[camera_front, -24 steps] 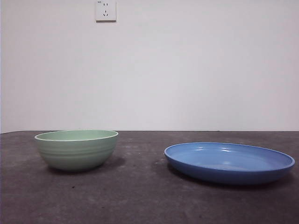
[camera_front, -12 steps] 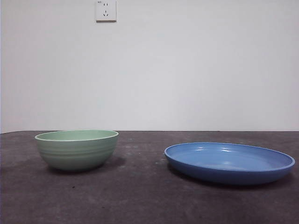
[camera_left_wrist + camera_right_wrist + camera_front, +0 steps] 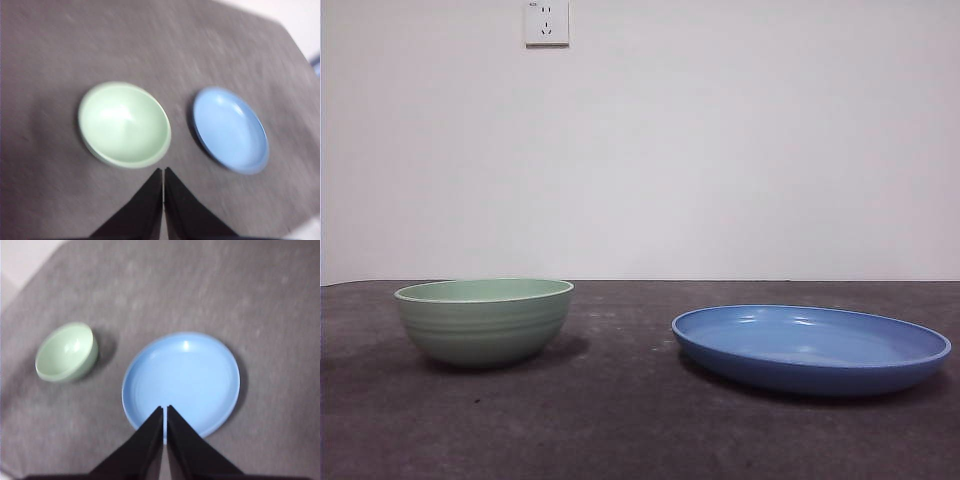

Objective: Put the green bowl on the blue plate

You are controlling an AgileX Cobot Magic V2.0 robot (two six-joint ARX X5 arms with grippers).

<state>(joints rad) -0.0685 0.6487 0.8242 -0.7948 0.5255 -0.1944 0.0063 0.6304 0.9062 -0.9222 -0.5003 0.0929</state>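
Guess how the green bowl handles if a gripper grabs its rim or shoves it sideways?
The green bowl looks rigid and glossy, so jaws may slip on its thin rim. Its side curves in to a narrower base, so a push up high could rock it; a low push probably slides it on the table. It appears empty, likely light. Both grippers, left and right, are shut, clear of it.

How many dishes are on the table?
2. The green bowl sits on the dark table, and the blue plate lies apart from it, with bare table between them. Both look empty, and no other dish shows in any view.
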